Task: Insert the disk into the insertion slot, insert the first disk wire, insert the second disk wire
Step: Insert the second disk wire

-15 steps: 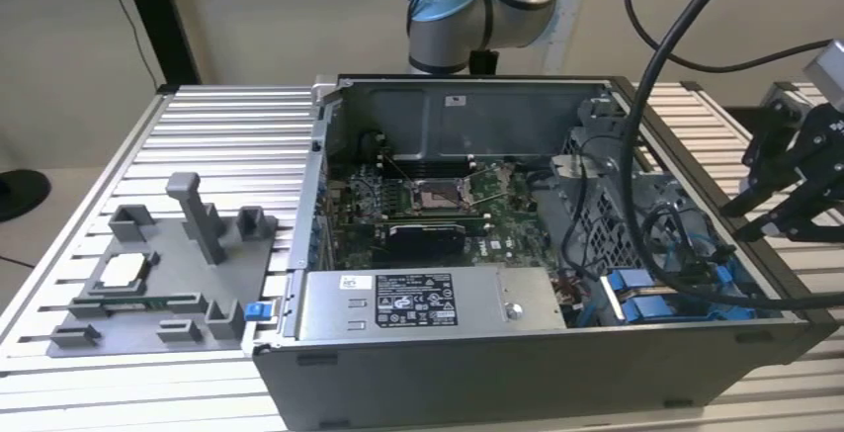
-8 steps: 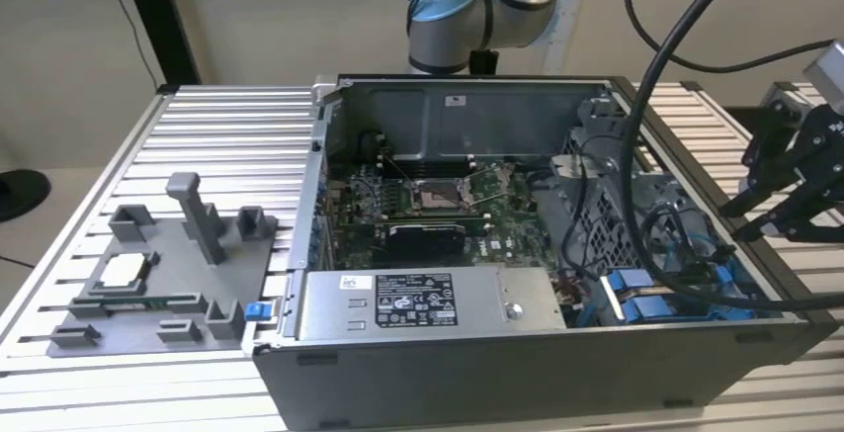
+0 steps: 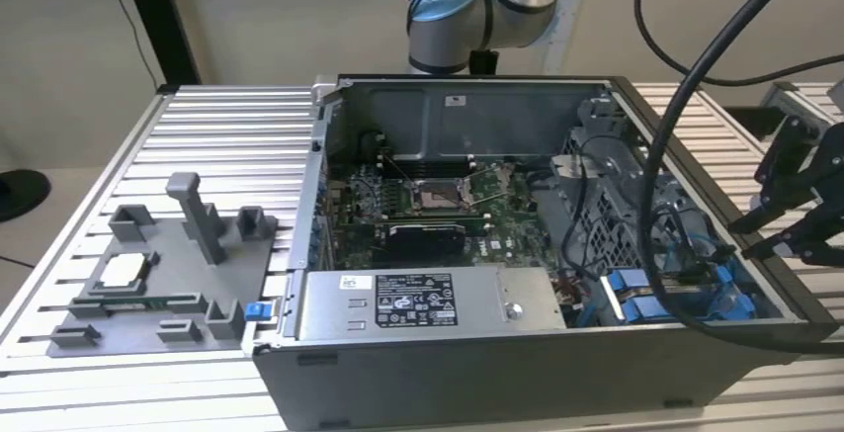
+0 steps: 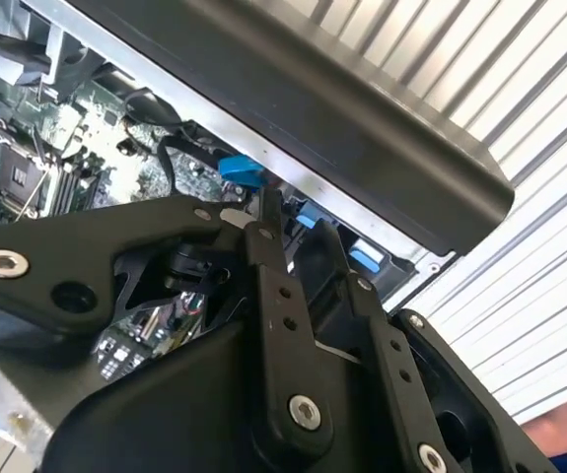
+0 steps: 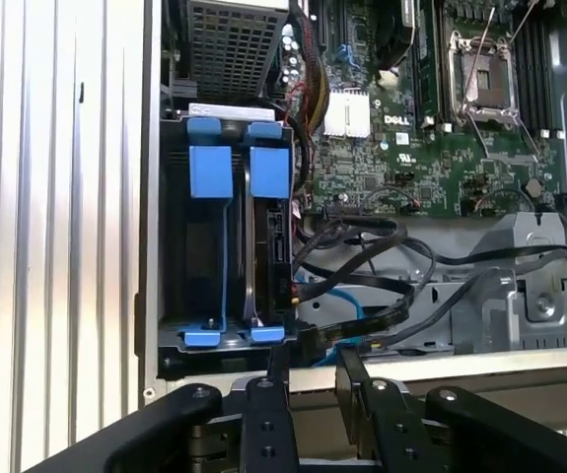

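Though black cables (image 3: 669, 126) cross it, the exterior view shows an open computer case (image 3: 528, 378) with the insertion slot (image 3: 633, 289) at 4 o'clock, contents unclear; at 3 o'clock the gripper (image 3: 745, 239), partly cut off, hovers with jaws wide open. In the second wrist view the gripper hides much of the case. In the first wrist view the disk (image 5: 268, 241) stands on edge inside the insertion slot, beside blue tabs (image 5: 211, 172).

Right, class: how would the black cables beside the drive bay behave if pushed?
Probably floppy: the black cables lie in loose loops. Likely light, and they may spring back somewhat, since they arch unsupported.
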Motion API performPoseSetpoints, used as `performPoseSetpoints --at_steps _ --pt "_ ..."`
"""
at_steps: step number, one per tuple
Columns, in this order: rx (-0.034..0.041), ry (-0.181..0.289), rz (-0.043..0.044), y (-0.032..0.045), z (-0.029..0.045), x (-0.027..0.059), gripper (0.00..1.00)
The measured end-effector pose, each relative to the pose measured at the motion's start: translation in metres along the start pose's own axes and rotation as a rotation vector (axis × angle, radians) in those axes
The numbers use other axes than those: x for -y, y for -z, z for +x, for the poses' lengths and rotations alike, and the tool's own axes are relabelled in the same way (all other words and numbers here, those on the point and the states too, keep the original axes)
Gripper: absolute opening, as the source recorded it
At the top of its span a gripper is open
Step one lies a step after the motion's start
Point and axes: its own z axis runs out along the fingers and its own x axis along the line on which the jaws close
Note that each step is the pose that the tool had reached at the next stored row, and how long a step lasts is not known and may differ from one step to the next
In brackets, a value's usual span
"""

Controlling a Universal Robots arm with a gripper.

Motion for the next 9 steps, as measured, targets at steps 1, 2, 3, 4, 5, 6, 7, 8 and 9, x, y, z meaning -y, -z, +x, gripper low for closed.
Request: performPoseSetpoints --at_steps 1,2,3,4,5,6,7,8,9 --pt "0.0008 -0.001 -0.0002 -0.0008 0.0004 -0.0006 1.0" --pt "0.0012 -0.001 -0.0003 -0.0015 0.0005 -0.0014 1.0" --pt "0.0014 -0.002 -0.0005 -0.0022 0.0008 -0.0026 1.0" --pt "0.0016 -0.003 -0.0007 -0.003 0.001 -0.004 1.0" --pt "0.0017 -0.003 -0.0008 -0.0038 0.0012 -0.0054 1.0" --pt "0.0022 -0.004 -0.0007 -0.0048 0.0015 -0.0068 1.0" --pt "0.0033 -0.004 -0.0008 -0.006 0.0018 -0.008 1.0" --pt "0.0044 -0.004 -0.0008 -0.0072 0.0021 -0.009 1.0" --pt "0.0058 -0.004 -0.0008 -0.0082 0.0023 -0.0097 1.0"
